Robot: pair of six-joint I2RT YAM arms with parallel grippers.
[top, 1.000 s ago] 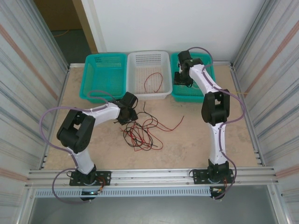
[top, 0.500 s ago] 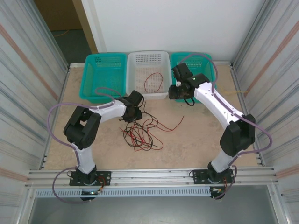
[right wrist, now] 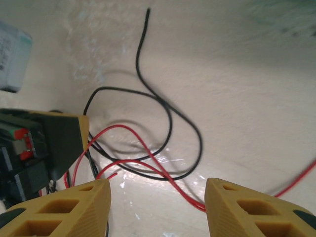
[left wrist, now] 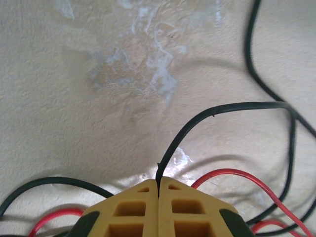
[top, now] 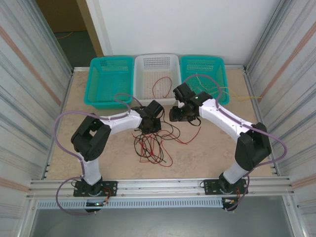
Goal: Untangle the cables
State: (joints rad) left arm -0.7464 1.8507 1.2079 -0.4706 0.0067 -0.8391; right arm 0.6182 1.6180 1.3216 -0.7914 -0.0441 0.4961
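Many thin red-and-black cables (top: 150, 145) tangled, left end effector (left wrist: 158, 180) pinching one — right end effector (right wrist: 157, 183) parted

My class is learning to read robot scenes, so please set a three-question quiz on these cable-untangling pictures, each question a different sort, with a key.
1. True or false: the left gripper is shut on a black cable.
2. The right gripper is: A open; B shut on a red cable; C gripping a basket rim.
3. Fill in: the loose cable lying in the white basket is coloured ____.
Key: 1 true; 2 A; 3 red.
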